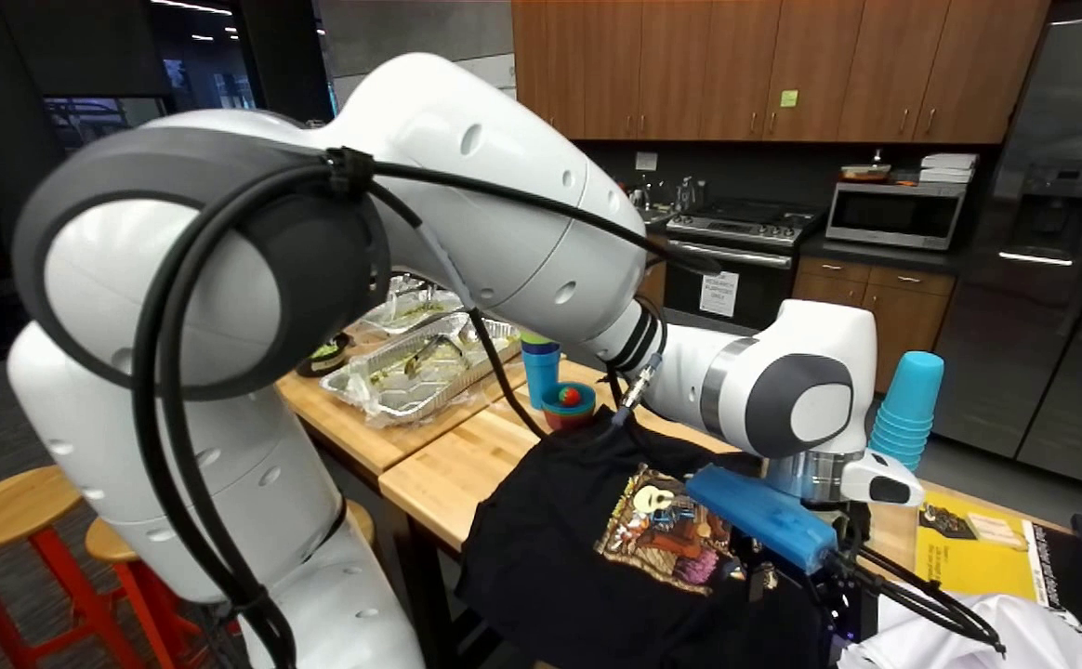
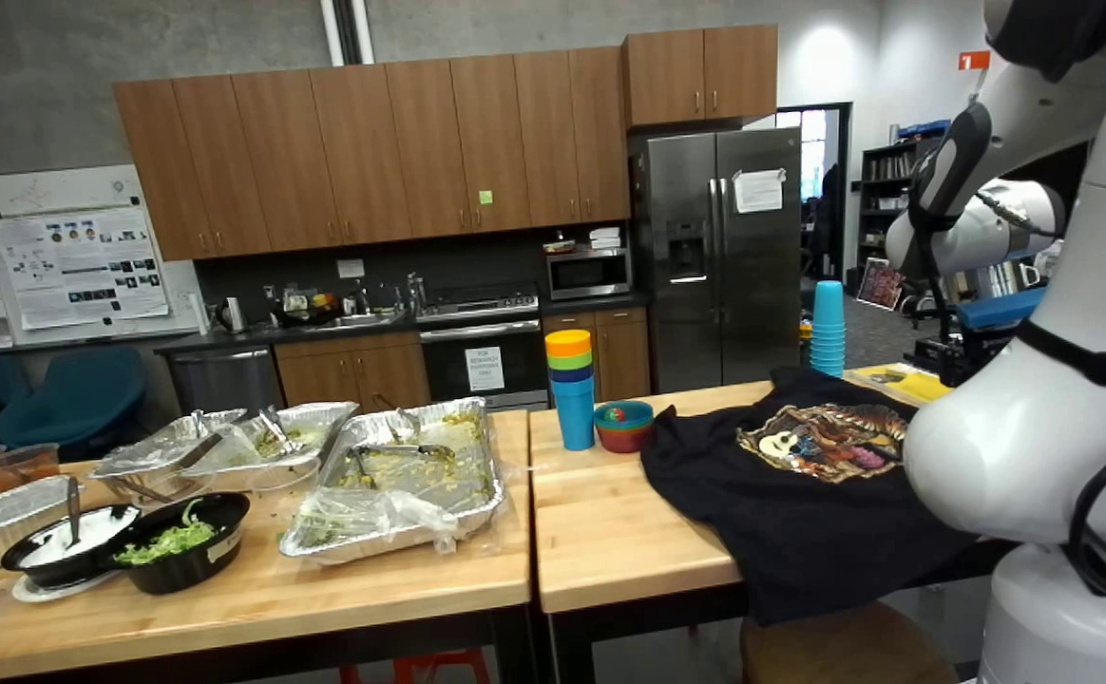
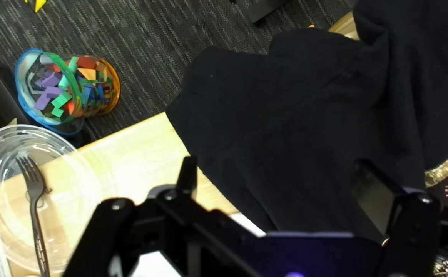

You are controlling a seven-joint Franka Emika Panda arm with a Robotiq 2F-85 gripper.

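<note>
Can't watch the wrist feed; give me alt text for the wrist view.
Gripper wide open over a black garment that runs past the edge of a wooden table. At the picture's left, a dark fork overlaps a clear plastic container; higher in the frame, a see-through bucket of colored blocks shows beyond the table edge, against gray carpet.

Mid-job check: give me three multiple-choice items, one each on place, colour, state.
1. The black shirt lies:
A) on the floor; B) over the table; C) in a tray
2. Top colour of the multicoloured cup stack:
A) orange; B) red; C) white
3. The pincer is:
A) shut on a cup; B) shut, empty; C) open

1 B: both exterior views show it hanging past the edge.
2 A: orange shows uppermost in an exterior view.
3 C: the wrist view shows its fingers apart.
</note>
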